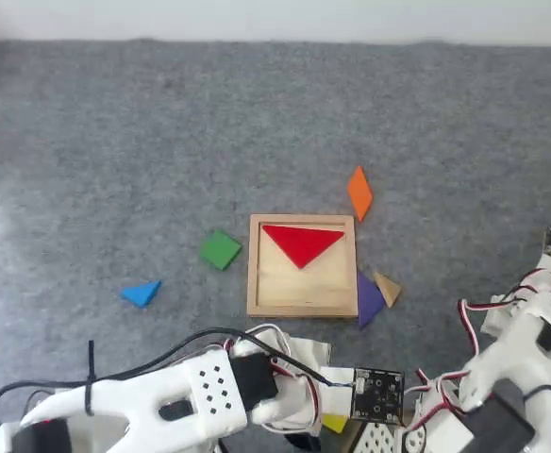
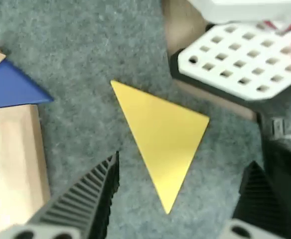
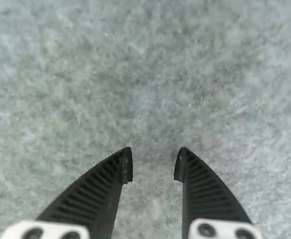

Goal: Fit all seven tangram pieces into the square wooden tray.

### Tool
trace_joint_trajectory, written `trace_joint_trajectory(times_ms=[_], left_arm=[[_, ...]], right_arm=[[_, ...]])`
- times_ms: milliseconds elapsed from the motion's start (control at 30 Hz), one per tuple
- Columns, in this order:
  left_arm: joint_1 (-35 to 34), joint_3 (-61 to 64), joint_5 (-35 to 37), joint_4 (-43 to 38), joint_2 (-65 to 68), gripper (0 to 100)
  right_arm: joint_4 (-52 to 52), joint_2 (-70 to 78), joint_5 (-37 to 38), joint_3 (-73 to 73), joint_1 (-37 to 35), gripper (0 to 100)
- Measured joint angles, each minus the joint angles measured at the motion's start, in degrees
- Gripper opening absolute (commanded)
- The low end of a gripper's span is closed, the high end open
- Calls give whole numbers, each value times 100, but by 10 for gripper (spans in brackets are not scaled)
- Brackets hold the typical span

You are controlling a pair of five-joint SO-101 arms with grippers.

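The tray (image 1: 299,291) is a square of pale wood with a raised rim, lying flat on the grey felt desk (image 1: 115,142) just right of the middle of the high view. One piece is in it: a large red triangle (image 1: 302,243) whose long side runs along the tray's upper edge and whose point aims down at the bare wood.

The other six pieces lie loose on the desk:
- An orange diamond-shaped piece (image 1: 359,192) is just above the tray's upper right corner.
- A green square (image 1: 221,250) sits near the tray's left side, turned at an angle.
- A small blue triangle (image 1: 141,293) lies farther left, well apart from the tray.
- A purple triangle (image 1: 368,299) is right against the tray's lower right corner.
- A small tan triangle (image 1: 387,288) touches the purple one's right side.
- A yellow triangle (image 1: 333,423) lies flat near the bottom edge, below the tray and partly under the left arm.

The left gripper (image 2: 182,163) is spread wide over the yellow triangle, with one black ribbed finger (image 2: 93,199) on each side of the piece's narrow point. It holds nothing, and I cannot tell whether the fingers touch the felt.

The right gripper (image 3: 153,154) is at the lower right of the high view. It is partly open with a narrow gap between its tips, nothing in it and bare felt beneath.
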Motion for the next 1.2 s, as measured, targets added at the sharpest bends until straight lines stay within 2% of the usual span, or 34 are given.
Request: trace_joint_trajectory(times_ms=[233, 433, 600, 700, 967, 1200], left_arm=[[97, 237, 413, -396, 26, 372], [-413, 176, 932, -510, 26, 371], [-492, 158, 1257, -510, 26, 371], [-475, 158, 1275, -475, 26, 371], [-475, 158, 1143, -334, 26, 371], [-651, -9, 1143, -325, 79, 371]], right_arm=[[0, 0, 0, 0, 18, 151], [0, 0, 0, 0, 18, 151], [0, 0, 0, 0, 18, 151], [0, 26, -88, -44, 325, 152], [475, 44, -316, -1257, 1846, 153], [949, 44, -571, -1582, 1881, 153]])
